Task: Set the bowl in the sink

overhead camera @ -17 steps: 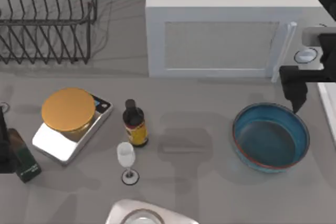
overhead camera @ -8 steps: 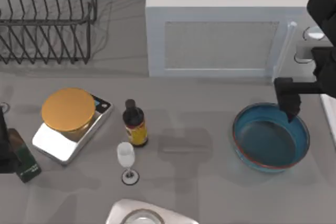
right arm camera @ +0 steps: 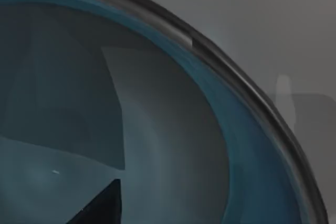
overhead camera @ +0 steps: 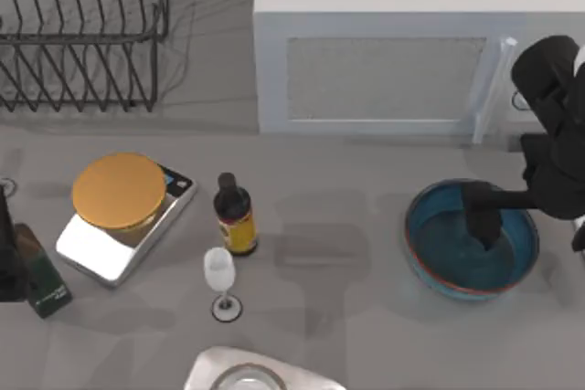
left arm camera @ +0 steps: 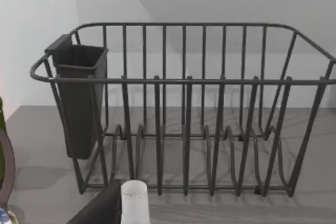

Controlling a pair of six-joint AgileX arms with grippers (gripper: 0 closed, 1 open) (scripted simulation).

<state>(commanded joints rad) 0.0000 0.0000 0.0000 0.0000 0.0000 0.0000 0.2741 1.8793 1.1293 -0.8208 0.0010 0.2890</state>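
a: teal glaze with a thin reddish rim, that's the bowl [overhead camera: 472, 240], sitting on the grey table [overhead camera: 366, 335] at its right side, in front of the white cabinet [overhead camera: 384, 70].

b: and your right claw?

a: my right gripper [overhead camera: 482, 218] hangs over the bowl's inside, toward its far half. whether its fingers are spread or closed, i cannot tell, and i can't say it has hold of anything. in my right wrist view the bowl's blue inner wall [right arm camera: 157, 129] curves close under the camera.

b: the sink?

a: i can't make it out for sure from here.

b: left arm?

a: parked at the table's left edge [overhead camera: 7, 253], beside a dark green box [overhead camera: 38, 271]. my left wrist view faces the black wire dish rack [left arm camera: 184, 114].

b: what else is on the table?

a: a scale with an orange top [overhead camera: 123, 212], a small dark bottle [overhead camera: 235, 216] just right of it, and a little glass [overhead camera: 219, 280] near the bottle, all well apart from the bowl.
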